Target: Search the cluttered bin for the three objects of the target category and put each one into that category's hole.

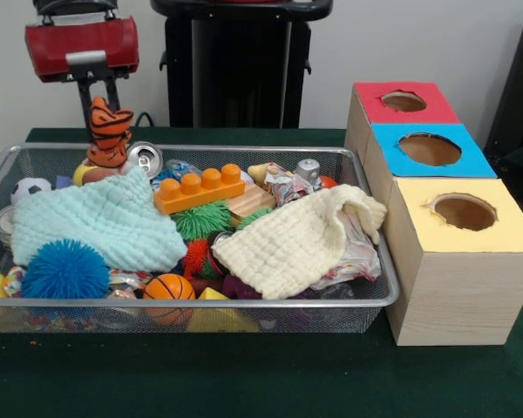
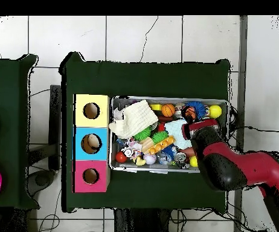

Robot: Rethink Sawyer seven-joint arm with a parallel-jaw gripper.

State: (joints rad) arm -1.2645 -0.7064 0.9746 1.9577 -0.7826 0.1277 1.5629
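My gripper (image 1: 103, 100) is shut on the orange tiger-striped soft toy (image 1: 111, 132) and holds it by its top, above the far left part of the silver wire-mesh bin (image 1: 200, 303). A small pale tan shape (image 1: 260, 171) lies behind the orange brick; I cannot tell what it is. The red-topped box's round hole (image 1: 404, 101) is at the far right, beyond the bin's right end. In the overhead view my red arm (image 2: 226, 166) covers the bin's right end (image 2: 169, 171), and the red-topped box's hole (image 2: 90, 176) lies left of the bin.
The bin holds a mint knitted cloth (image 1: 96, 222), a cream knitted cloth (image 1: 288, 244), an orange toy brick (image 1: 200, 190), a blue spiky ball (image 1: 65, 270), a small basketball (image 1: 169, 289) and a can (image 1: 144, 157). The blue-topped hole (image 1: 429, 149) and yellow-topped hole (image 1: 464, 212) sit nearer.
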